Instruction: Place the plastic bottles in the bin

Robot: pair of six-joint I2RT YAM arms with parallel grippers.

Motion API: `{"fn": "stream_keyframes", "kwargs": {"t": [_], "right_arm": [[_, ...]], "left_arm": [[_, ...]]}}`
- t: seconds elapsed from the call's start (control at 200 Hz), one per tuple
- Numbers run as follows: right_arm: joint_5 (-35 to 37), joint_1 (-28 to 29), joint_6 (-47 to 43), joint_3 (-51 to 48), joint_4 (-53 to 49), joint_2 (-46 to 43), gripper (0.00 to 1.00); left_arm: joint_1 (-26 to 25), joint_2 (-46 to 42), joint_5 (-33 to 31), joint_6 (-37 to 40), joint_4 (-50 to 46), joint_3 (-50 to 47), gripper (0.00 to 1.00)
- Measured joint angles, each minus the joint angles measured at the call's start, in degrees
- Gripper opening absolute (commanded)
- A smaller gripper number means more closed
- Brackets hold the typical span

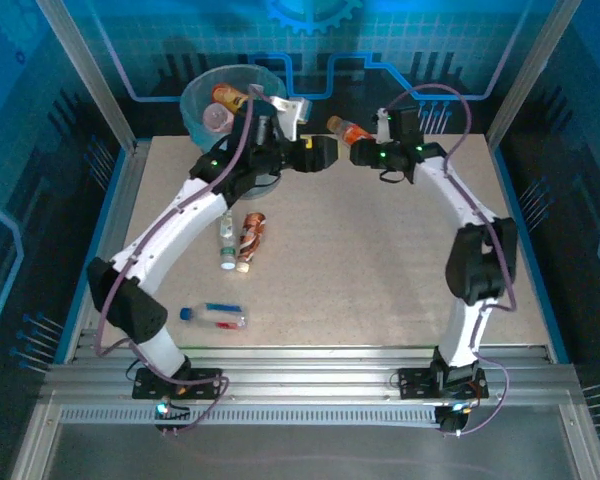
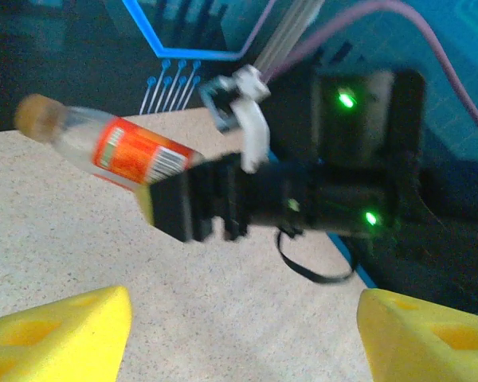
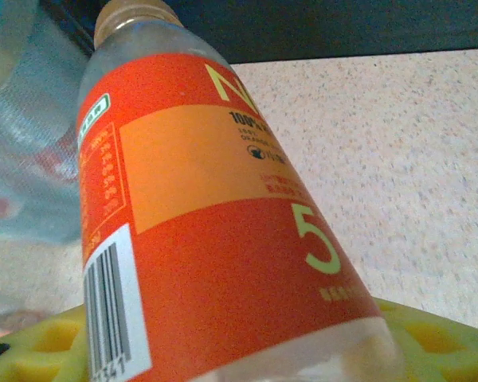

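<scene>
Top external view: right claw (image 1: 358,140) clamps a clear orange-labelled plastic bottle (image 1: 344,128) aloft at far centre, right of the round grey bag-lined bin (image 1: 192,100) at far left; left claw (image 1: 320,155) gapes wide, empty; three more bottles (image 1: 227,243) lie on the worktop (image 1: 380,270), near left

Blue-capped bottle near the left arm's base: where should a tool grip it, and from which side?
Probably the labelled middle of the blue-capped bottle, from straight above. It lies flat on the table, long axis left to right, so a grip across its narrow width suits it.
</scene>
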Motion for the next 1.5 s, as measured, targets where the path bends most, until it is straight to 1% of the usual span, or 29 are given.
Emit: {"fn": "stream_keyframes", "kwargs": {"t": [0.245, 0.345, 0.445, 0.6, 0.705, 0.9, 0.98, 1.04, 1.095, 1.165, 1.241, 1.291, 1.331, 1.336, 1.376, 1.436, 1.496], "right_arm": [[-0.5, 1.6, 0.2, -21.0, 4.8, -23.6, 0.40], [-2.7, 3.9, 0.0, -25.9, 7.2, -32.3, 0.40], [-5.1, 7.6, -0.5, -28.1, 10.0, -38.3, 0.40], [-8.6, 11.8, -0.6, -30.1, 13.7, -42.8, 0.40], [-10.1, 13.4, -0.2, -30.6, 15.0, -43.2, 0.40], [-12.1, 17.3, -0.5, -30.6, 15.2, -43.2, 0.40], [-12.9, 18.8, -0.5, -30.6, 15.2, -43.1, 0.40], [-13.5, 19.5, -0.6, -30.6, 15.2, -42.9, 0.40], [-13.7, 20.2, -0.7, -30.6, 15.3, -42.7, 0.40], [-13.7, 20.9, -0.9, -30.5, 15.2, -42.4, 0.41], [-14.6, 21.6, -1.5, -30.4, 14.8, -41.7, 0.46], [-14.8, 22.1, -1.7, -29.7, 14.8, -41.0, 0.52], [-14.9, 22.4, -1.8, -29.0, 14.8, -40.5, 0.63], [-14.9, 22.4, -1.8, -28.8, 14.8, -40.4, 0.63], [-14.9, 22.8, -1.9, -28.0, 14.8, -39.8, 0.74], [-14.0, 23.3, -2.2, -26.6, 14.9, -38.7, 0.88], [-12.8, 23.5, -2.7, -24.7, 14.8, -37.1, 0.95]], "left_arm": [[0.4, -9.0, -4.9, -5.3, 5.5, -8.8, 0.81], [0.9, -11.7, -5.8, -8.6, 8.3, -13.3, 0.82], [1.1, -13.9, -5.9, -12.0, 11.1, -17.3, 0.82], [1.1, -17.5, -5.5, -16.6, 15.7, -22.8, 0.82], [1.1, -20.5, -4.7, -19.3, 18.1, -26.1, 0.79], [1.1, -25.5, -3.0, -21.3, 21.8, -29.9, 0.76], [1.1, -26.8, -2.4, -21.6, 22.9, -30.7, 0.71], [1.1, -27.5, -2.2, -22.1, 23.4, -31.2, 0.64], [1.1, -28.2, -2.2, -22.3, 23.6, -31.6, 0.53], [1.3, -29.0, -2.4, -22.7, 23.8, -32.4, 0.43], [1.4, -30.1, -2.7, -22.9, 24.4, -32.6, 0.32], [1.4, -31.0, -3.3, -22.5, 24.4, -32.9, 0.28], [1.4, -31.6, -4.0, -22.5, 24.2, -33.0, 0.26], [1.4, -31.6, -4.1, -22.4, 24.2, -33.0, 0.25], [1.4, -32.0, -5.0, -22.3, 24.2, -33.0, 0.21], [1.4, -32.5, -6.4, -21.5, 24.1, -32.9, 0.12], [1.4, -32.7, -8.2, -20.3, 23.2, -32.7, 0.03]]}}
